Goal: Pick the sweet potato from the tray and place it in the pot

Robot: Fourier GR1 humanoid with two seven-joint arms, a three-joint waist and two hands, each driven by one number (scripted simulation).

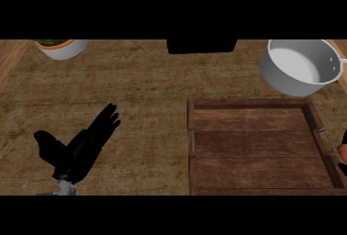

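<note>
Sweet potato [344, 150] at right edge, well apart from open, empty left hand [80, 146].

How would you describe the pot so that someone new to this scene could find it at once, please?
Start from the big wooden tray on the right of the counter. Just beyond its far right corner stands the pot: round, pale grey metal, nothing visible inside. Unlike the small white planter at the far left, it is wider and holds no greenery.

The far-right pot [302, 67] is pale grey with a white inside; the wooden tray [257, 146] is dark reddish-brown with plank lines. The counter [136, 82] is mottled tan-brown, and the near-left hand [80, 147] is black.
</note>
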